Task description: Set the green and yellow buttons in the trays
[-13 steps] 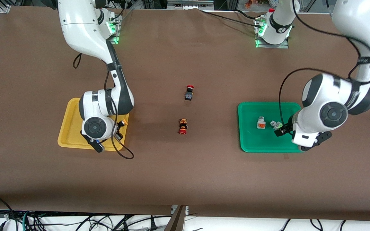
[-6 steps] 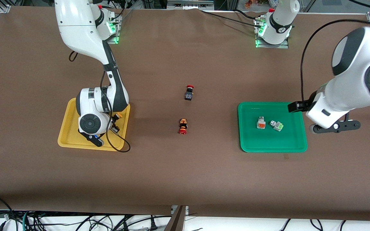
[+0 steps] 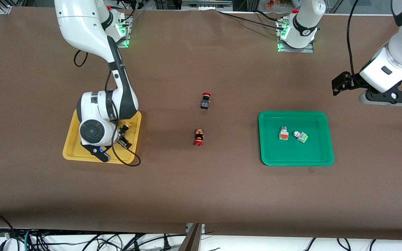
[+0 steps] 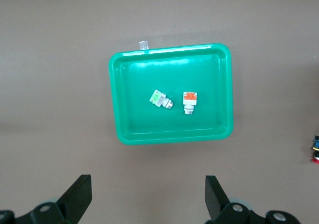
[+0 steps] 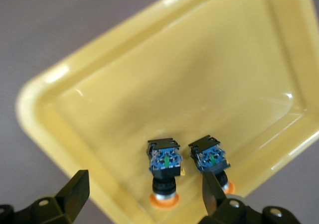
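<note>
Brown desk (image 3: 201, 195), and both yellow-capped buttons (image 5: 164, 167) lie in the yellow tray (image 3: 72, 139), both grey ones (image 3: 283, 133) in the green tray (image 3: 312, 157). Right gripper (image 5: 142, 196), jaws apart, hangs just over its pair and could knock one leaving; left gripper (image 4: 147, 199), jaws apart, is high up.

You are looking at a robotics lab bench, not a home or a shop. A plain brown cover (image 3: 201, 195) lies over the whole table, and two white Franka arms stand bolted to metal base plates (image 3: 295, 47) at its far edge, each with a green status light glowing. Aluminium framing (image 3: 206, 4) runs along that far edge. Below the near edge, loose black cables (image 3: 82, 240) trail in tangles. On the cover sit only small test pieces: push-buttons and two plastic trays, one yellow (image 3: 72, 146), one green (image 3: 295, 157).
</note>
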`<state>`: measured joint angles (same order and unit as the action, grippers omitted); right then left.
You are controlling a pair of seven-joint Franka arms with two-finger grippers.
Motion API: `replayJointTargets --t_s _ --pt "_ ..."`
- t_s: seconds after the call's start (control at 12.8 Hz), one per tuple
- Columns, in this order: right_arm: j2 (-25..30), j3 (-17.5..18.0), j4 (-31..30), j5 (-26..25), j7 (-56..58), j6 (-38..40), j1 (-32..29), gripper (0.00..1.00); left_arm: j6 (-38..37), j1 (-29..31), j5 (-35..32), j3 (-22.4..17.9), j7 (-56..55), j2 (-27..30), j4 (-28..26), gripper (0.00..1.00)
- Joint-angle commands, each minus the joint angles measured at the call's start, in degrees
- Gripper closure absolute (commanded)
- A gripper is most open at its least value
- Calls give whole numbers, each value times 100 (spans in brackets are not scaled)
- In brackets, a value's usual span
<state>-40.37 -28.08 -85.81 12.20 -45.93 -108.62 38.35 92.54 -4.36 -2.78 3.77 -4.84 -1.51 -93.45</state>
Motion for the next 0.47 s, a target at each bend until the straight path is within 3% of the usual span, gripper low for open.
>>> replayJointTargets --t_s 0.0,0.23,0.39 --pt "353 -215 651 -51 137 849 15 0 449 -22 129 -87 -70 239 -613 0" --pt "958 -268 689 -112 880 1166 6 0 440 -21 102 -70 -105 90 -385 0" --pt "1310 -592 697 -112 1575 1789 6 0 440 -21 111 -70 -105 2 -245 0"
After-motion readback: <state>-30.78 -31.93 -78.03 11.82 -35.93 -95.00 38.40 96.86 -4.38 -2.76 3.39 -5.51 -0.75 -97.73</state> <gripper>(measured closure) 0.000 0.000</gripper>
